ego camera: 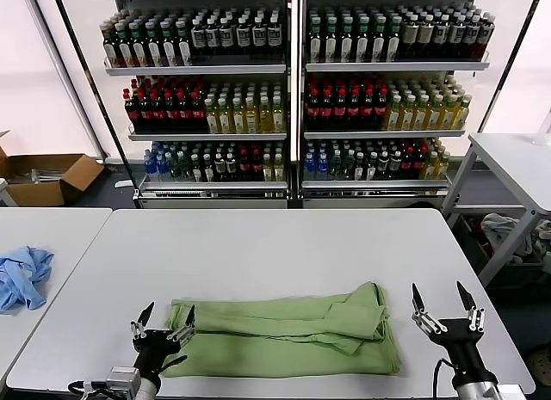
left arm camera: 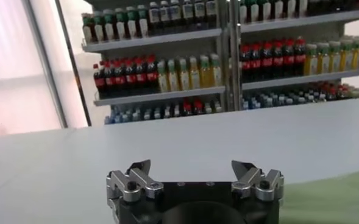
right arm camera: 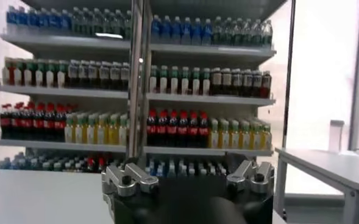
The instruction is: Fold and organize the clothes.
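The clothes, one light green shirt, lie folded into a long band across the front of the white table, with a bunched flap at the right end. My left gripper stands open and points forward, nearly level, at the shirt's left end, holding nothing. My right gripper stands open just off the shirt's right end, also empty. In the left wrist view the open gripper faces the shelves, and a strip of green shirt shows beside it. The right wrist view shows its open gripper facing the shelves.
A light blue garment lies on a second table at the left. Shelves of bottles stand behind the table. A cardboard box sits on the floor far left, and another table stands at the right.
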{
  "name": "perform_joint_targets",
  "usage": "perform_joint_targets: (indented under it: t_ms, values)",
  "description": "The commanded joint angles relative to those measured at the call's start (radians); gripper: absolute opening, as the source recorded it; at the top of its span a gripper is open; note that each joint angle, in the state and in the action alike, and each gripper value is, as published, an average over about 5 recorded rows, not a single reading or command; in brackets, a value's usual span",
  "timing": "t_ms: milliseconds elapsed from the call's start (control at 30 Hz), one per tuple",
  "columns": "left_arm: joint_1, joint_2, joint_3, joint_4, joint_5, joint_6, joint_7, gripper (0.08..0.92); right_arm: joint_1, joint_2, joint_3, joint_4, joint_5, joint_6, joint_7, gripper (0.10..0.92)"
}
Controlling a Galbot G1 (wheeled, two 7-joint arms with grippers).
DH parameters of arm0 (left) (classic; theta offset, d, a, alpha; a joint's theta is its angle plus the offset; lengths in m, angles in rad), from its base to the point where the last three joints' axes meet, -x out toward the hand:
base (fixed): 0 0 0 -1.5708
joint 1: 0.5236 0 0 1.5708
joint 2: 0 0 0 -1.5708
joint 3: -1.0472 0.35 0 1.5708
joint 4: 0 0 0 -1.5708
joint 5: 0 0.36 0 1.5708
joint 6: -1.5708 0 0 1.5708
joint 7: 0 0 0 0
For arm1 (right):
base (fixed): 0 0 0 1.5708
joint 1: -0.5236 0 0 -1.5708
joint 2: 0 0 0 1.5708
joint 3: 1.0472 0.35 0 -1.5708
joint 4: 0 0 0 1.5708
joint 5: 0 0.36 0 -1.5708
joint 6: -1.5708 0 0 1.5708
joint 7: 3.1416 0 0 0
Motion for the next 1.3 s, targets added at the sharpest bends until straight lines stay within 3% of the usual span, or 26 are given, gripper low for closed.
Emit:
perform_joint_targets:
  t_ms: [33, 633, 900, 1300]
  values:
    - [-0.008, -0.067, 0.023, 0.078, -0.061, -0.057, 0.004, 0.823, -0.128, 0.023, 0.071, -0.066, 0.015, 0.229, -0.107, 0.823]
    - [-0.057, -0.079, 0.042, 0.149, -0.234, 0.031, 0.007, 0.823, -0.107, 0.038, 0.075, -0.040, 0.019, 0.198, -0.094, 0.823]
    - [-0.056, -0.082, 0.071, 0.152, -0.215, 0.010, 0.011, 0.814, -0.092, 0.039, 0.076, -0.022, 0.011, 0.181, -0.077, 0.823]
    - [-0.075, -0.083, 0.131, 0.188, -0.141, -0.083, -0.022, 0.498, -0.061, 0.041, 0.063, -0.005, 0.000, 0.148, -0.049, 0.823]
